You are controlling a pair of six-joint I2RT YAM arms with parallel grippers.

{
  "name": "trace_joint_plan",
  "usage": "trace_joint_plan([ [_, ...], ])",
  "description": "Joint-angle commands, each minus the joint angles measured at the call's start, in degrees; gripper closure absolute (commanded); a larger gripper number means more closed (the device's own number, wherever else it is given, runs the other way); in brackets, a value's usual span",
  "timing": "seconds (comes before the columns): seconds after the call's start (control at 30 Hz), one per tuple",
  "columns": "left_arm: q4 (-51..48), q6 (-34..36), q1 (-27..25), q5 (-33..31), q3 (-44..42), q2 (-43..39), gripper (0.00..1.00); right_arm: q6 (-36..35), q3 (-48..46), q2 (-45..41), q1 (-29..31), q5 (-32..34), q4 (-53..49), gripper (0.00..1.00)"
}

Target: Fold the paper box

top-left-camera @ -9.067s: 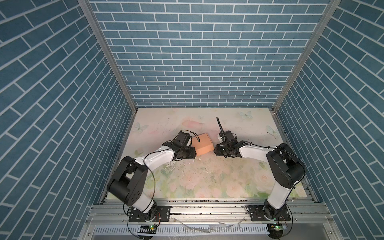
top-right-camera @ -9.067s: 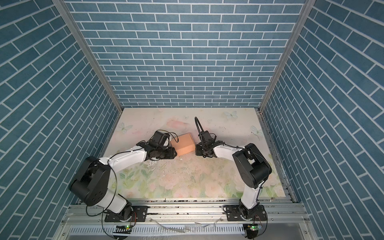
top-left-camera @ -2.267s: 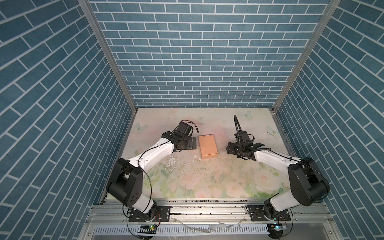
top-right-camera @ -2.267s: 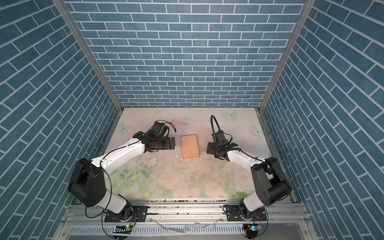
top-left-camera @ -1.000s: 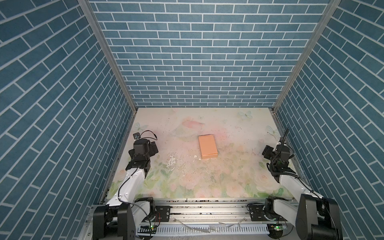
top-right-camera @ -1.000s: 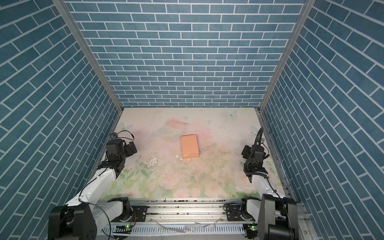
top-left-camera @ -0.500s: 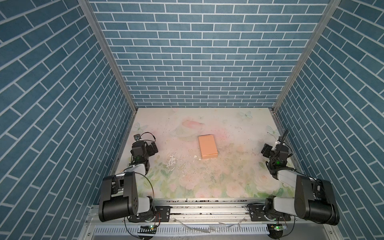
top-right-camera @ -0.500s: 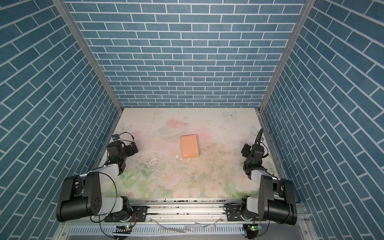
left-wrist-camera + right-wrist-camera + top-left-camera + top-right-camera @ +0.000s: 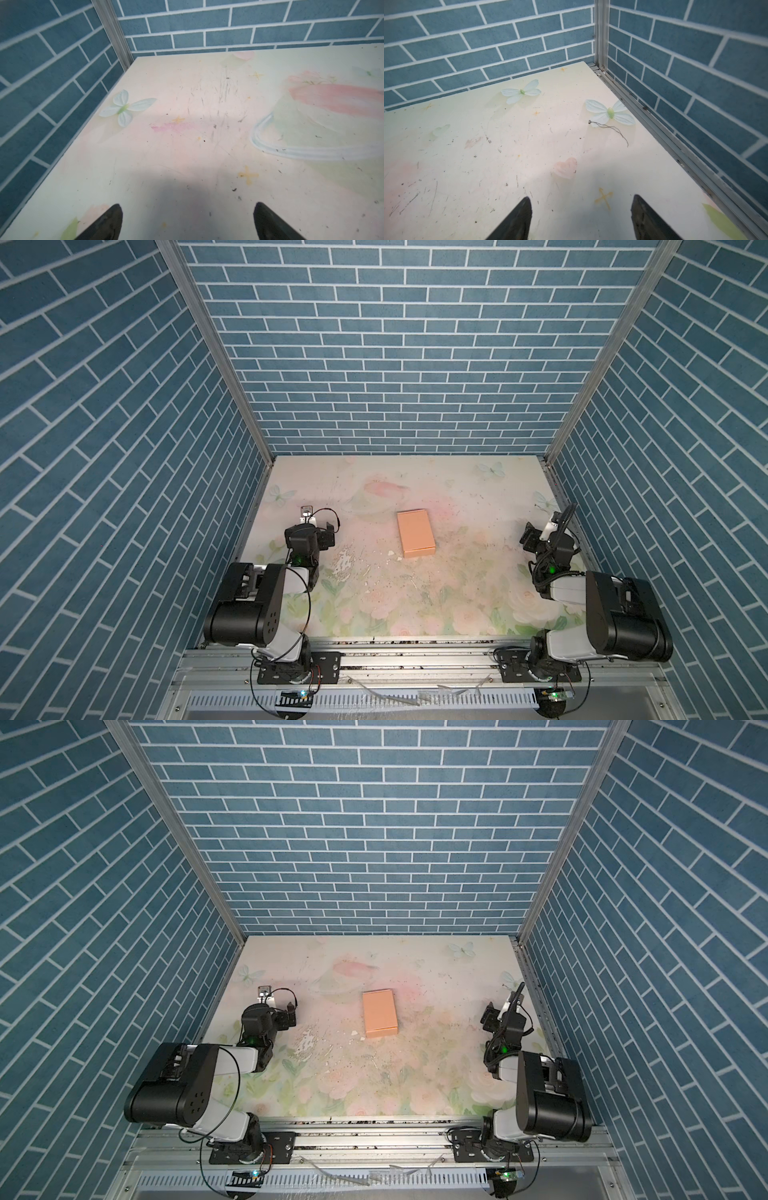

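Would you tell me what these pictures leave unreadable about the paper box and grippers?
Paper box: tab closure too small in both top views; outside both wrist views.
Left gripper: finger bases cut by left wrist view's edge.
Right gripper: same in right wrist view.

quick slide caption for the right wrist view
Open right gripper over the scuffed floral table beside the blue brick wall.

Bright diffuse light; top views sharp. Wrist views softer: soft shadow under left gripper (image 9: 187,205) on tabletop (image 9: 207,99); brick wall (image 9: 270,22) lines bowed at edges.
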Motion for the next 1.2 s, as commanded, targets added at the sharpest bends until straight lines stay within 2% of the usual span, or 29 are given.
trace_joint_plan([
  [0.0,3.2,1.0,0.1,-2.2,-0.1,0.0,0.00,-5.3,0.5,1.1,2.3,0.5,1.4,0.24],
  [0.07,3.2,1.1,0.1,-2.2,-0.1,0.1,0.00,-5.7,1.0,2.5,2.6,0.3,3.1,0.24],
  [0.1,3.1,1.1,0.1,-2.2,-0.1,0.0,0.00,-5.6,1.8,1.9,2.6,0.4,0.0,0.25],
  [0.13,3.1,1.1,0.1,-2.2,-0.1,0.1,0.00,-5.6,2.6,2.9,2.6,0.4,1.1,0.25],
  [0.2,3.1,1.1,0.1,-2.3,-0.1,0.0,0.01,-5.1,6.0,2.7,2.5,1.2,-6.8,0.25],
  [0.3,3.2,1.1,0.1,-2.2,-0.1,0.1,0.00,-5.1,6.1,2.7,2.6,0.6,-6.7,0.23],
  [0.37,3.2,1.1,0.0,-2.2,-0.1,0.0,0.01,-5.1,6.0,2.7,2.6,0.4,-6.4,0.01],
  [1.17,3.3,1.3,-0.2,-2.6,-0.1,0.1,0.00,-5.4,5.7,2.5,2.6,0.1,-6.3,0.01],
])
